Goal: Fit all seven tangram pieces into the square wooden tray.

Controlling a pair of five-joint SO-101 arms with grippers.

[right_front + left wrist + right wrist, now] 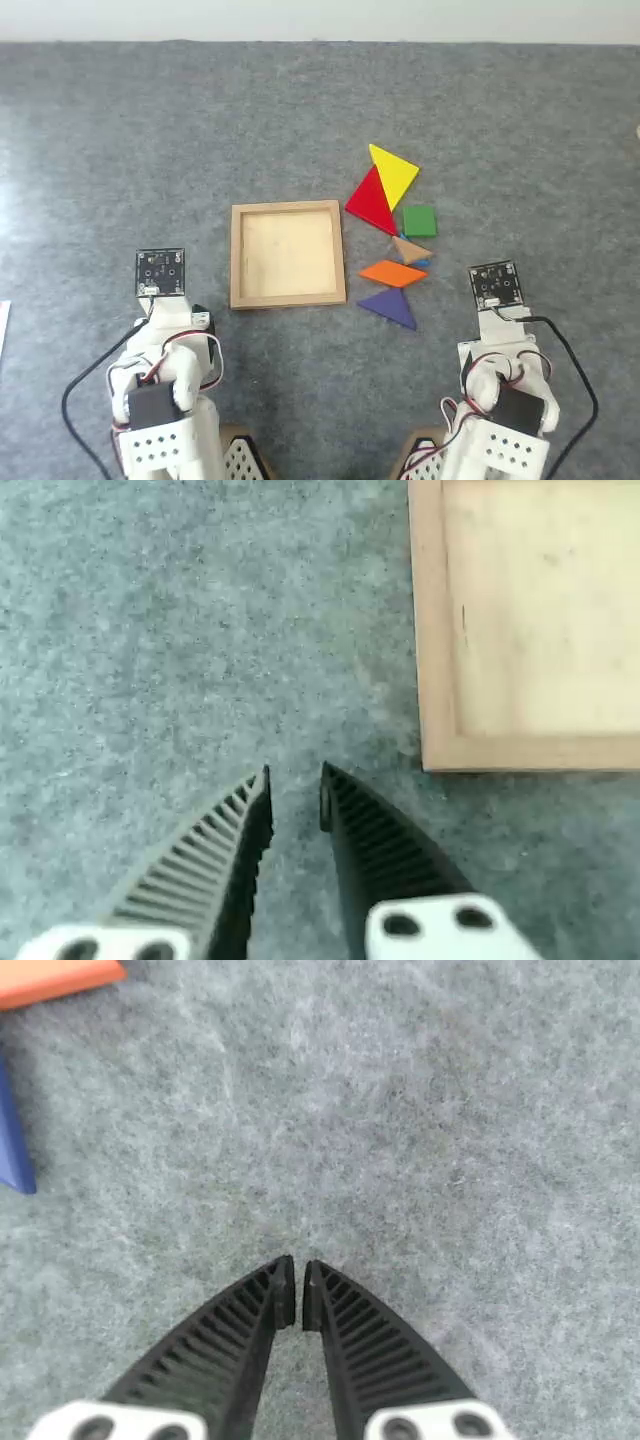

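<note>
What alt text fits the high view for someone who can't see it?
A square wooden tray lies on grey felt; the tangram pieces cluster outside it, on the side of the right arm: yellow, red, green, tan, orange, purple, blue. The left arm flanks the tray's other side.

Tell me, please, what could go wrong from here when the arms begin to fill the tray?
1. The pieces lie crowded: the red triangle touches the yellow triangle, and the blue piece is half hidden beside the tan triangle. Picking one may push its neighbours.
2. They lie flat on the grey mat, so the right pincer may slip off an edge.
</note>
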